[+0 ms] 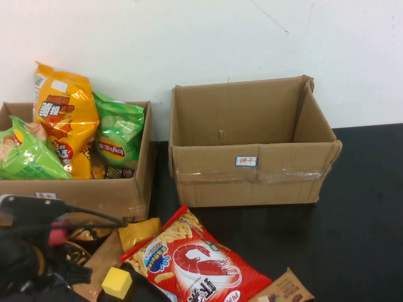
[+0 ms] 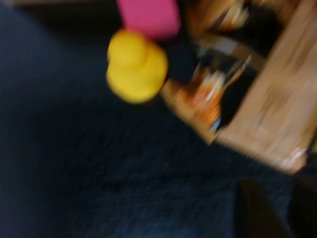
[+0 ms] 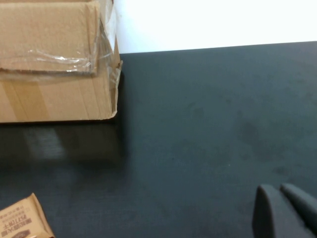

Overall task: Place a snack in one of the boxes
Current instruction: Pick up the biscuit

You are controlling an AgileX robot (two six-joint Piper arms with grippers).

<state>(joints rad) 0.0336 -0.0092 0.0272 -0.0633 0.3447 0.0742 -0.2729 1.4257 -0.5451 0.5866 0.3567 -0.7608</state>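
Note:
The right cardboard box point(image 1: 252, 179) is open and empty. The left box point(image 1: 107, 192) holds several chip bags, among them an orange one point(image 1: 66, 119) and a green one point(image 1: 118, 138). A red shrimp-snack bag point(image 1: 195, 261) lies on the table in front, with a small yellow packet point(image 1: 140, 231) and a brown packet point(image 1: 284, 290) nearby. My left arm point(image 1: 34, 251) is at the front left. My left gripper point(image 2: 280, 196) is open and empty above the dark table, near a brown packet point(image 2: 270, 114). My right gripper point(image 3: 280, 191) is shut and empty, right of the empty box point(image 3: 54, 64), and is out of the high view.
A yellow block point(image 1: 117, 282) lies by the red bag; a yellow rubber duck shows next to a pink thing point(image 2: 148, 17) in the left wrist view. A white wall stands behind the boxes. The black table point(image 1: 359, 226) lies open at the right.

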